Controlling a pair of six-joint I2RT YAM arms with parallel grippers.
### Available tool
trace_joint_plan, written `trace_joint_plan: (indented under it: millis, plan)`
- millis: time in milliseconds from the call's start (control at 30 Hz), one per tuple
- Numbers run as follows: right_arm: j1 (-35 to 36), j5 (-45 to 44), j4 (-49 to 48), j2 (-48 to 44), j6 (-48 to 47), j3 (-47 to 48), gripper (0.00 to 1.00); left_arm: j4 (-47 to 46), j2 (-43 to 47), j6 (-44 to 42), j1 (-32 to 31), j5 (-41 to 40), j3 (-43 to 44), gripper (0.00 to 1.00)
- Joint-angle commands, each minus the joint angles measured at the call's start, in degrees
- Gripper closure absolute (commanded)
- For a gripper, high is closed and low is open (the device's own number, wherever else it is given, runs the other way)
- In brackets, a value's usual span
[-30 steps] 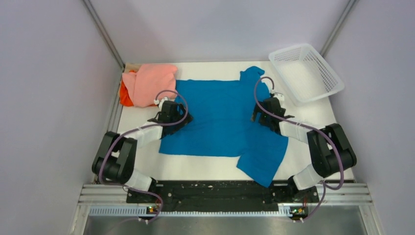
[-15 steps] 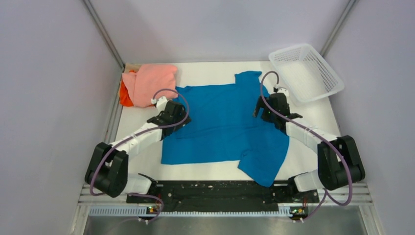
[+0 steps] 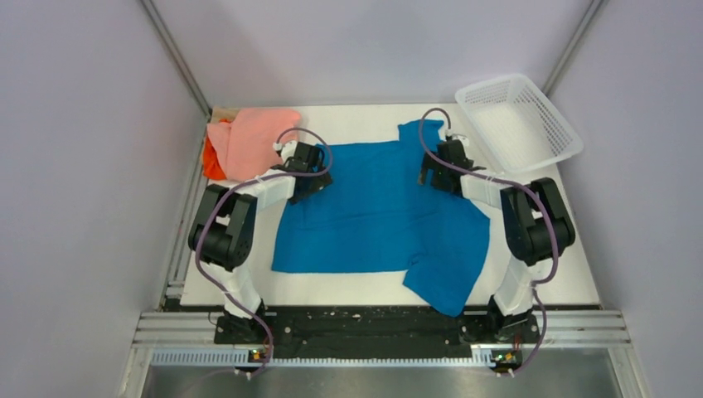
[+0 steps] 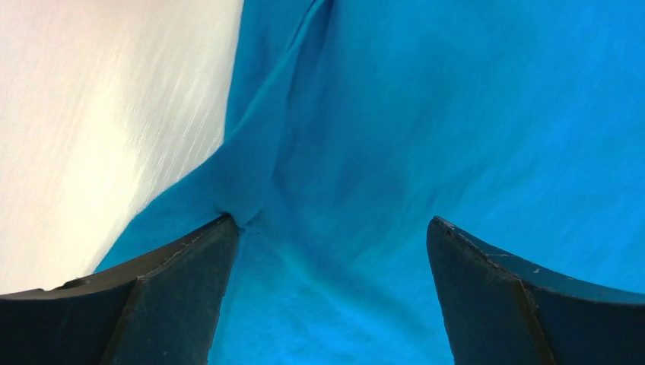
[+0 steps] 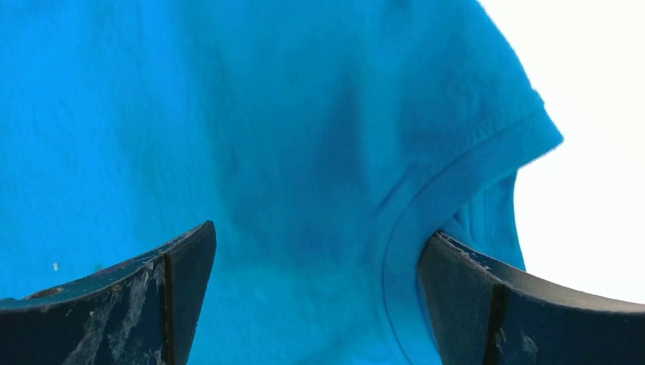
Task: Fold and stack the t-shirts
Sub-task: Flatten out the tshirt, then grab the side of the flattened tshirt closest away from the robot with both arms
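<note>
The bright blue t-shirt (image 3: 381, 215) lies spread flat on the white table, one sleeve at the far edge and one folded at the near right. My left gripper (image 3: 308, 172) is open over its far left corner, and the left wrist view (image 4: 331, 224) shows the jaws wide apart with blue cloth (image 4: 426, 114) between them. My right gripper (image 3: 435, 166) is open over the far right part, and its wrist view (image 5: 316, 232) shows the jaws straddling a hem of the shirt (image 5: 228, 114). The salmon-pink t-shirt (image 3: 253, 141) lies bunched on the orange one (image 3: 211, 166) at the far left.
A white mesh basket (image 3: 518, 120) stands tilted at the far right corner. Grey walls close in the table on the left, back and right. The black arm rail (image 3: 356, 323) runs along the near edge.
Both grippers have moved away from me to the far part of the blue shirt. The shirt's far left edge has slid a little nearer and its outline has changed.
</note>
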State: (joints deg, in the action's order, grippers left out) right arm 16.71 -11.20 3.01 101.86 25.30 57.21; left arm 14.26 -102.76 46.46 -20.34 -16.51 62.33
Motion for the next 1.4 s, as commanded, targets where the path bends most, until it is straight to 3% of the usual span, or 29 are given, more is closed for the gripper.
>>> trace_joint_plan:
  millis: [0, 267, 433, 633, 967, 1067, 1200, 1367]
  plan:
    - [-1.0, -1.7, 0.6, 6.3, -1.4, 6.5, 0.01, 1.1, -5.8, -0.6, 1.9, 1.7, 3.6, 0.01]
    - [-3.4, -1.9, 1.9, 13.9, -4.0, 18.2, 0.01, -0.7, -9.1, -1.0, 6.1, 4.9, 7.4, 0.01]
    - [-3.6, 0.3, 6.2, 9.2, -4.8, 20.6, 0.02, 3.6, -6.9, -2.3, 6.3, 9.0, 13.4, 0.02]
    - [-3.4, 0.8, 2.3, -8.7, -3.9, 3.5, 0.01, 0.2, 8.7, -1.5, 4.5, 11.5, 0.3, 0.02]
    - [-3.5, 1.1, 0.4, -33.7, 2.2, -19.2, 0.01, 11.5, 39.4, 8.4, -5.9, -5.9, -27.2, 0.02]
    - [-3.5, 2.0, -0.6, -35.6, 2.9, -20.2, 0.01, 12.5, 47.0, 10.6, -6.3, -7.4, -33.6, 0.02]
    - [-3.5, 2.7, -0.7, -35.9, 2.9, -20.1, 0.01, 12.3, 55.7, 12.1, -6.5, -3.4, -39.9, 0.02]
    - [-3.5, 2.6, -0.7, -36.0, 2.7, -20.1, 0.01, 14.8, 61.2, 15.0, -6.5, -1.6, -44.1, 0.02]
